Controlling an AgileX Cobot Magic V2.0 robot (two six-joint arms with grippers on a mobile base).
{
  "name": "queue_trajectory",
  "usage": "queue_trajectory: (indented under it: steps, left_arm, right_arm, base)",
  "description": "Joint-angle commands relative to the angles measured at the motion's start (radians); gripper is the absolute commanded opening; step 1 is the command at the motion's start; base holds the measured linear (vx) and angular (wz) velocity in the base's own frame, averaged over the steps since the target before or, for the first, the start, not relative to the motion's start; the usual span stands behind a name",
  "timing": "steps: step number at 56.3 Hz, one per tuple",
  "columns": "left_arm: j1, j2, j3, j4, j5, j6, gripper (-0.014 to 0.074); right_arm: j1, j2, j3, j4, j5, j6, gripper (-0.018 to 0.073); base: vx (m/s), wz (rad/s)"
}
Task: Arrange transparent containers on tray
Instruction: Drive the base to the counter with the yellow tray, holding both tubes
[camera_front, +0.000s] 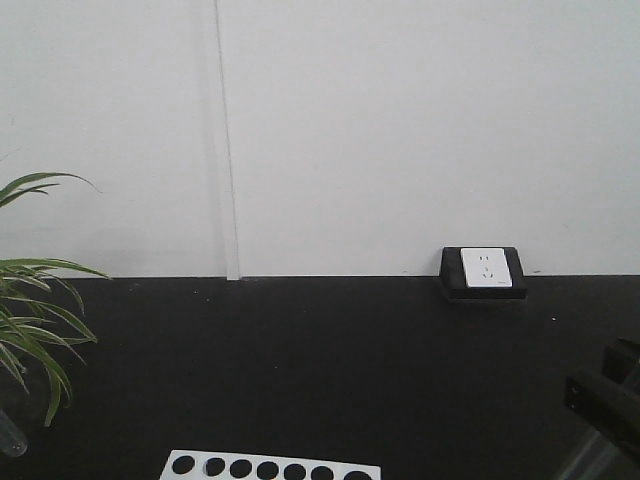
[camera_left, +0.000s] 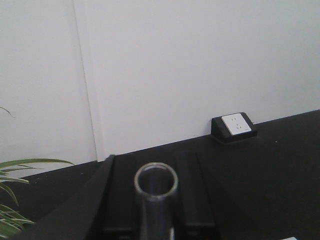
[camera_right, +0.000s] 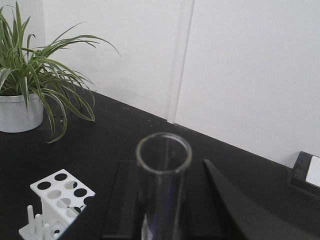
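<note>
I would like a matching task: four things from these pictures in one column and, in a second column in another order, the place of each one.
Things
1. clear glass test tube
2. white plastic rack with round holes
3. green striped plant in a white pot
4. white socket in a black box

Places
A. against the foot of the white wall, right of centre in the front view
B. upright in the right gripper
C. lower left of the right wrist view, on the black table
D. upper left of the right wrist view

Pairs: 1-B, 2-C, 3-D, 4-A
</note>
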Motion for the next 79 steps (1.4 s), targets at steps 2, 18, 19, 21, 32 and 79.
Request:
queue_trajectory:
  steps: [2, 18, 19, 21, 32, 79]
  left_arm:
    - [-0.005, 0.0, -0.031, -0.002, -0.081, -0.003, 0.0111]
    - [-0.005, 0.0, -0.031, -0.002, -0.081, -0.003, 0.0111]
    - [-0.005, 0.0, -0.031, -0.002, -0.081, -0.003, 0.0111]
    - [-0.005, 0.0, -0.031, -0.002, -0.081, -0.003, 0.0111]
    - [-0.005, 0.001, -0.031, -0.002, -0.083, -0.003, 0.0111]
    - [-0.005, 0.003, -0.031, -0.002, -0.084, -0.003, 0.0111]
  right_arm:
    - [-0.007, 0.0, -0.026, -0.013, -0.084, -0.005, -0.0011]
    - [-0.007, 0.0, -0.026, -0.013, -0.084, -0.005, -0.0011]
    - [-0.007, 0.0, -0.026, -0.013, -0.084, -0.005, -0.0011]
    - [-0.007, 0.0, -0.026, -0.013, -0.084, -0.005, -0.0011]
    - [-0.007, 0.0, -0.026, -0.013, -0.084, -0.005, -0.0011]
    - [-0.007, 0.0, -0.026, -0.013, -0.084, -0.005, -0.0011]
  base:
    - [0.0, 0.0]
    - [0.0, 0.0]
    - [0.0, 0.0]
    - [0.0, 0.0]
    - [-0.01, 0.0]
    - [-0.17, 0.02]
